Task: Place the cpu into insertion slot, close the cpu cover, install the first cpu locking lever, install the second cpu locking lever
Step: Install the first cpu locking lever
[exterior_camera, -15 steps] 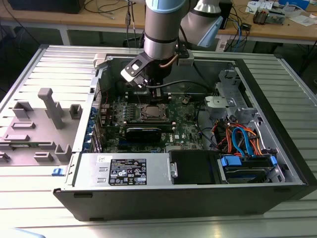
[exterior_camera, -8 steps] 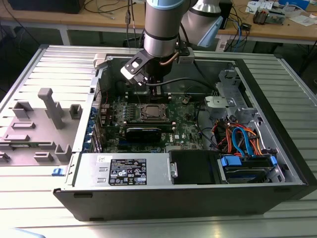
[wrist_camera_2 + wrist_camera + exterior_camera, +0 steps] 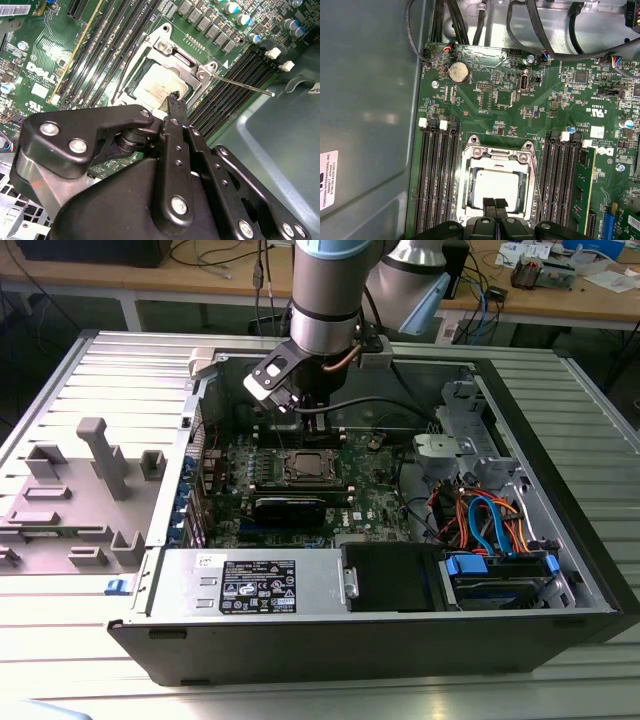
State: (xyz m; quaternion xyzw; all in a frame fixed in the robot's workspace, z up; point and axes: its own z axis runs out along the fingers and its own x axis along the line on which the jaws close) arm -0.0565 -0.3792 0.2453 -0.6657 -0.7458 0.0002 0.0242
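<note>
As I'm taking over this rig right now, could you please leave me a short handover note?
Tool: shut, holding nothing, tips at the cpu cover's edge.
Cpu: seated in the insertion slot.
Cpu cover: appears lowered over it.
Left: both levers look unlatched; one locking lever sticks out free, the other stands beside the socket.

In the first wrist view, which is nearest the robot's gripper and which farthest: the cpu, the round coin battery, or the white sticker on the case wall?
1. The cpu: right at the gripper, inside the socket.
2. The coin battery: beyond the socket, near the board's far edge.
3. The white sticker: off the board, on the grey case wall.
</note>
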